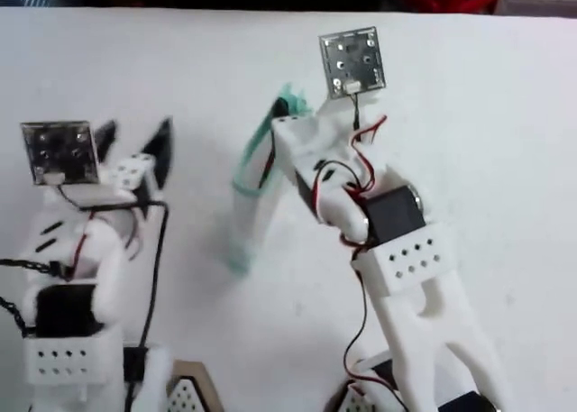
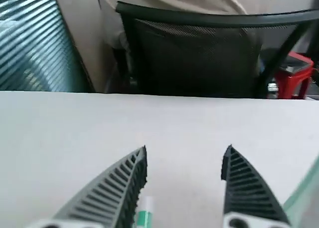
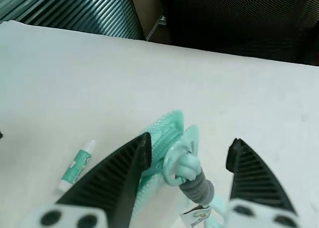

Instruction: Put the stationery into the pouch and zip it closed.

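A mint-green pouch (image 1: 245, 215) lies on the white table, running back under my right arm (image 1: 315, 151). In the right wrist view its zipper end with a ring pull (image 3: 178, 160) and grey tab sits between the fingers of my open right gripper (image 3: 190, 138), untouched as far as I can see. A white and green stationery stick (image 3: 76, 166) lies on the table beside the pouch. My left gripper (image 2: 186, 148) is open just above the table, and the end of the stick (image 2: 144, 215) shows low between its fingers. A pouch edge (image 2: 305, 198) appears beside it.
A black mesh chair (image 2: 199, 53) stands past the table's far edge (image 2: 159, 94), with window blinds (image 2: 30, 38) beside it. The white table (image 1: 487, 114) stretches bare to the right of the arms. Cables hang along both arms.
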Robot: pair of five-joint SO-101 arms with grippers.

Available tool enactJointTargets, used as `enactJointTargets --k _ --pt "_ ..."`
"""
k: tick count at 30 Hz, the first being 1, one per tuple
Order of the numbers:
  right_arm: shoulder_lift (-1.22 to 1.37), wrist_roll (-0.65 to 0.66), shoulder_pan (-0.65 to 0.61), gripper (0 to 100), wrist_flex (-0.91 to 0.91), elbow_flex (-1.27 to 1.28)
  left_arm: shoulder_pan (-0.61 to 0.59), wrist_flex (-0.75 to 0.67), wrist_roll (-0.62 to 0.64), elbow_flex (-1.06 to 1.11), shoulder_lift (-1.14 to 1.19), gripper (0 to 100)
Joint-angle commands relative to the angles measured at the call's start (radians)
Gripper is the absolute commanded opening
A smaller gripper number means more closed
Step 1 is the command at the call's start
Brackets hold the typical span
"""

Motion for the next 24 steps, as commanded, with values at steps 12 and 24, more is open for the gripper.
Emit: enactJointTargets --k 12,24 --pt "0.005 0.0 -0.007 24.7 0.188 -0.092 -0.093 0.08 -0.135 0.011 0.269 25" --pt "0.015 0.0 -0.012 24.7 0.191 -0.091 -0.12 0.404 -0.132 -0.744 1.141 24"
